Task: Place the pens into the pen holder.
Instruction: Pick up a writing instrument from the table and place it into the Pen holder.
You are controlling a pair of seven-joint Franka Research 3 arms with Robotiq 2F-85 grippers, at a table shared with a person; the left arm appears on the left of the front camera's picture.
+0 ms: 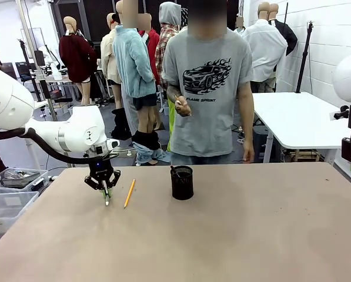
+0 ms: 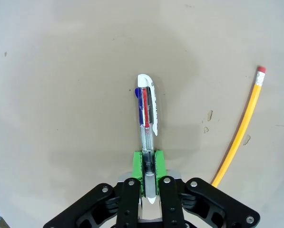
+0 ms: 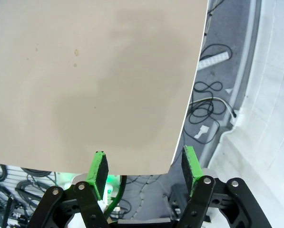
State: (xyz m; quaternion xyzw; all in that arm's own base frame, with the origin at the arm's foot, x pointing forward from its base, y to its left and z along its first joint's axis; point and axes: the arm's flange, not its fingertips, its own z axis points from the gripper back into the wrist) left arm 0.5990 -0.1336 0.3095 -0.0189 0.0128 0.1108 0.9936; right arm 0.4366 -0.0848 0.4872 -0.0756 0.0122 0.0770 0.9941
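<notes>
My left gripper [image 1: 106, 197] points down at the table's left part, shut on a short white-silver pen [image 2: 147, 114] with blue and red inside its clear barrel. In the left wrist view the green pads [image 2: 138, 172] clamp the pen's lower end and the rest lies along the tabletop. A yellow pencil [image 1: 129, 192] with a red eraser [image 2: 261, 70] lies just right of that gripper. The black mesh pen holder [image 1: 181, 183] stands upright further right, near the table's far edge, with one dark pen in it. My right gripper [image 3: 145, 166] hangs open above the table's edge with nothing between its fingers.
A person in a grey T-shirt [image 1: 209, 88] stands at the far side behind the pen holder, one hand held at the chest. Clear plastic bins [image 1: 7, 194] sit off the table's left edge. Cables [image 3: 206, 102] lie on the floor beyond the table's right edge.
</notes>
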